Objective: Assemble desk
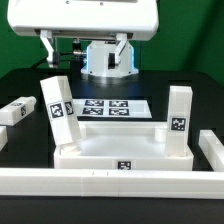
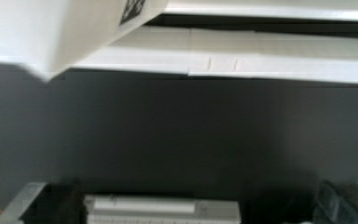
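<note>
The desk slab (image 1: 100, 152) lies near the front rail, with two legs at its corners: one leaning on the exterior view's left (image 1: 57, 108) and one standing upright on its right (image 1: 178, 118). A third leg (image 1: 15, 111) lies loose on the table at the left. My gripper (image 1: 84, 50) hangs high at the back, above the marker board, jaws wide apart. In the wrist view the gripper (image 2: 197, 200) shows dark fingers (image 2: 51, 200) far apart. A blurred grey-white block (image 2: 158, 208) sits between them, clear of the other finger. A tagged leg (image 2: 51, 30) and a white rim (image 2: 247, 55) lie beyond.
The marker board (image 1: 108, 107) lies behind the slab. A long white border rail (image 1: 100, 182) runs along the front, with a side rail (image 1: 212, 152) at the right. The robot base (image 1: 105, 62) stands at the back.
</note>
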